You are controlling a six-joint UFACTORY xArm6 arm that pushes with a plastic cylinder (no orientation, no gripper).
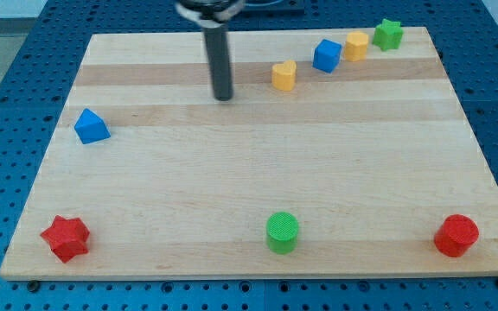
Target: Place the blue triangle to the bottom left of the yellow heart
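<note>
Our rod carries no claw, nothing gripped; my tip (223, 96) sits left of the yellow heart (284, 75), the blue triangle (91, 127) well apart at the view's left.

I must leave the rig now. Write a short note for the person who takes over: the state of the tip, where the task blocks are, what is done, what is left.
My tip rests on the board, touching no block, to the view's left of the yellow heart.
The blue triangle lies far off near the board's left edge, lower than the tip.
Done: nothing visible yet; the triangle is far from its goal.
Left: bring the tip round the triangle's left side and push it toward the view's right, stopping just below and left of the heart.
Nearby: a blue cube beside the heart.
</note>
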